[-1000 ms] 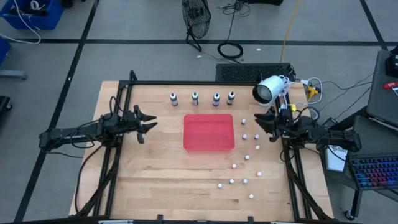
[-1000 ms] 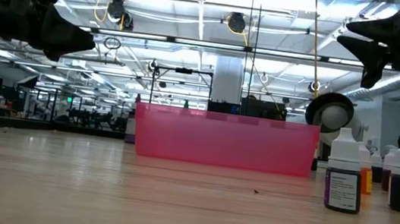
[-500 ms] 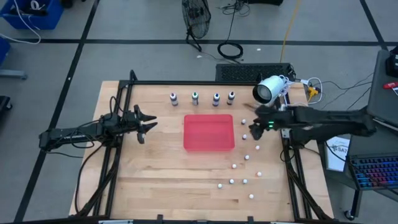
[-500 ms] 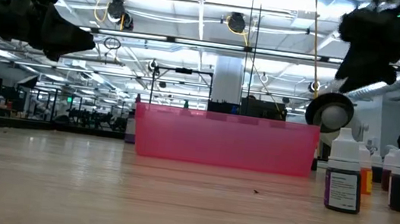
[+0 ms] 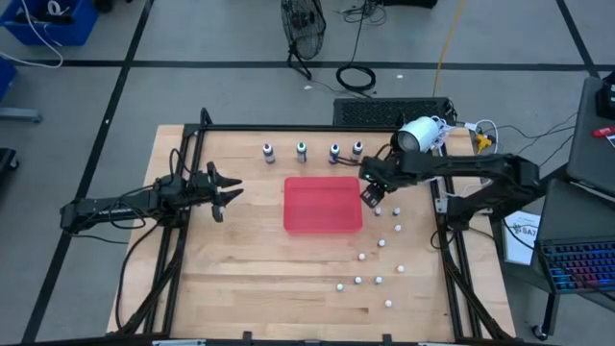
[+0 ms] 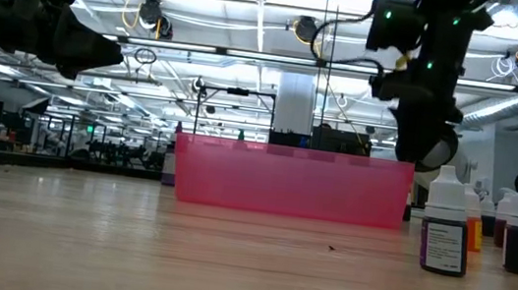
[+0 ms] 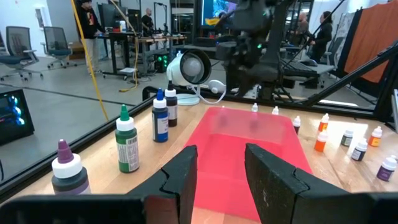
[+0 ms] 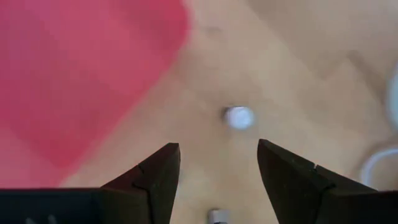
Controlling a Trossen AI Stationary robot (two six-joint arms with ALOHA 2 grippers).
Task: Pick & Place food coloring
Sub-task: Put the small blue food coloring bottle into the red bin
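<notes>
The four bottles [image 5: 312, 150] stand in a row near the far edge of the table [image 5: 240, 259], just behind the red tray [image 5: 322, 205]. None of them is held. In the left wrist view they show as a purple top [image 7: 67, 170], a green one [image 7: 127, 147], a blue one [image 7: 160, 117] and a dark one [image 7: 171, 107].

The right hand [image 5: 372, 192] hangs above the table by the tray's far right corner, close to the bottle row. Its fingers [image 8: 154, 171] are spread apart and pinch nothing. A small white-capped bottle stands on the wood below them. More small white-capped bottles [image 5: 381, 243] dot the table to the right of the tray.

The left hand [image 5: 227, 193] waits over the left side of the table, partly open and empty.
</notes>
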